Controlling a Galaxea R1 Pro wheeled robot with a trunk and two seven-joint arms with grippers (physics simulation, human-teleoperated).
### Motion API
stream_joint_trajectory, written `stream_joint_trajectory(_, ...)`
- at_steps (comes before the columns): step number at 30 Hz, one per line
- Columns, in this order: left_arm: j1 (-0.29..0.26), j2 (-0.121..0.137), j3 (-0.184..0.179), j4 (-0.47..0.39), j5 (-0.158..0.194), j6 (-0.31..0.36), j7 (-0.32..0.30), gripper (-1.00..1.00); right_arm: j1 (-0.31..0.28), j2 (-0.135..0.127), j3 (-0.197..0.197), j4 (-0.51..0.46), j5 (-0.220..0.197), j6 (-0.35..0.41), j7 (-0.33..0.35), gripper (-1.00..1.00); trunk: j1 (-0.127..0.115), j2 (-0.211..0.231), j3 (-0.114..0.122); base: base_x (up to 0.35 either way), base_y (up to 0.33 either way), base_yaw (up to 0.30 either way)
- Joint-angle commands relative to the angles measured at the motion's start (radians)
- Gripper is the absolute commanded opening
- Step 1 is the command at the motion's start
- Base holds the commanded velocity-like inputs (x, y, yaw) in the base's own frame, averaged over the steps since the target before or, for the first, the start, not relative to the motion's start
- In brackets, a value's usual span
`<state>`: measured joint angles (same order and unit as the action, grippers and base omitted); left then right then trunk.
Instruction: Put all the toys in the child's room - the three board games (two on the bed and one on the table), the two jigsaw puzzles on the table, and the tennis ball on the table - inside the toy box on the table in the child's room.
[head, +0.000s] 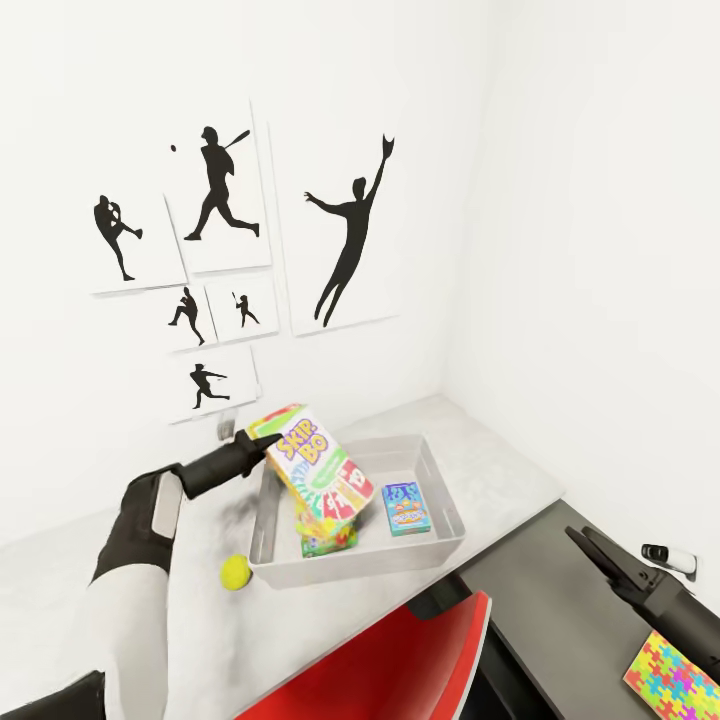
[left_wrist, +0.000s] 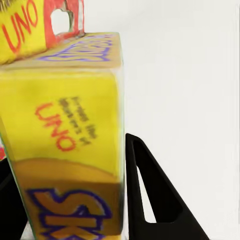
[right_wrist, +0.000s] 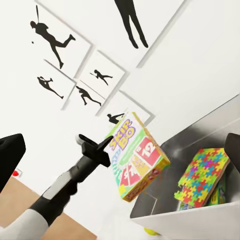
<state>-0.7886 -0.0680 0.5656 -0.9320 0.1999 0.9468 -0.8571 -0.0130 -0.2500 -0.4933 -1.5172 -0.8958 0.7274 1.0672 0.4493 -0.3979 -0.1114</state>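
Note:
My left gripper (head: 258, 447) is shut on the upper end of the long Skip-Bo board game (head: 318, 470). The box hangs tilted, its lower end above the grey toy box (head: 440, 545) on the pale table (head: 500, 455). The left wrist view has the Skip-Bo box (left_wrist: 65, 125) between the black fingers (left_wrist: 150, 200). In the toy box lie a blue cartoon-printed board game (head: 407, 507) and a mosaic jigsaw puzzle (right_wrist: 202, 175). The tennis ball (head: 236, 572) rests on the table by the toy box's near left corner. My right gripper (head: 588, 545) is open and holds nothing. Beside that arm lies another jigsaw puzzle (head: 672, 682).
A red chair back (head: 400, 660) stands close below the table's front edge. To the right is a lower dark-grey surface (head: 540, 610) with a small white object (head: 668, 557). Baseball silhouette pictures (head: 215, 190) hang on the white wall behind the table.

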Motion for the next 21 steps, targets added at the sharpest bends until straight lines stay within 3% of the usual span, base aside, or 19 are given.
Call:
stream_joint_trajectory(1,-0.001,-0.030,0.017,-0.030,-0.009,0.001,0.022,-1.00,-0.001,-0.001,0.000,0.000,-0.004,0.007,0.000,1.00,0.001,-0.002,-0.002,0.000,0.000,0.000)
stream_joint_trajectory(3,-0.001,-0.080,0.030,-0.074,-0.007,0.001,0.070,-1.00,-0.001,-0.002,-0.001,0.000,-0.005,0.007,0.000,1.00,0.001,-0.002,-0.002,0.000,0.000,0.000)
stream_joint_trajectory(5,-0.003,-0.106,0.035,-0.101,-0.005,0.000,0.110,-1.00,-0.001,-0.002,-0.001,0.000,-0.006,0.007,0.000,1.00,0.001,-0.002,-0.002,0.000,0.000,0.000)
stream_joint_trajectory(9,-0.008,-0.106,0.037,-0.115,0.030,-0.005,0.164,-1.00,-0.001,-0.003,-0.002,0.000,-0.005,0.007,0.000,1.00,0.001,-0.002,-0.002,0.000,0.000,0.000)
stream_joint_trajectory(12,-0.010,-0.106,0.031,-0.119,0.109,-0.012,0.242,-1.00,-0.001,-0.002,-0.002,0.000,-0.006,0.007,0.000,1.00,0.001,-0.002,-0.002,0.000,0.000,0.000)
stream_joint_trajectory(16,-0.010,-0.106,-0.003,-0.120,0.246,-0.078,0.394,-1.00,-0.001,-0.002,-0.002,0.000,-0.005,0.007,0.000,1.00,0.001,-0.002,-0.002,0.000,0.000,0.000)
stream_joint_trajectory(17,-0.010,-0.106,-0.027,-0.119,0.307,-0.112,0.450,-1.00,-0.001,-0.002,-0.002,0.000,-0.005,0.007,0.000,1.00,0.001,-0.002,-0.002,0.000,0.000,0.000)
stream_joint_trajectory(18,-0.011,-0.106,-0.062,-0.117,0.371,-0.143,0.506,-1.00,-0.001,-0.002,-0.002,0.000,-0.005,0.007,0.000,1.00,0.001,-0.002,-0.002,0.000,0.000,0.000)
stream_joint_trajectory(19,-0.011,-0.106,-0.084,-0.116,0.403,-0.156,0.533,-1.00,-0.001,-0.002,-0.002,0.000,-0.005,0.007,0.000,1.00,0.001,-0.002,-0.002,0.000,0.000,0.000)
stream_joint_trajectory(21,-0.011,-0.106,-0.188,-0.110,0.536,-0.196,0.633,-1.00,-0.001,-0.002,-0.002,0.000,-0.005,0.007,0.000,1.00,0.001,-0.002,-0.002,0.000,0.000,0.000)
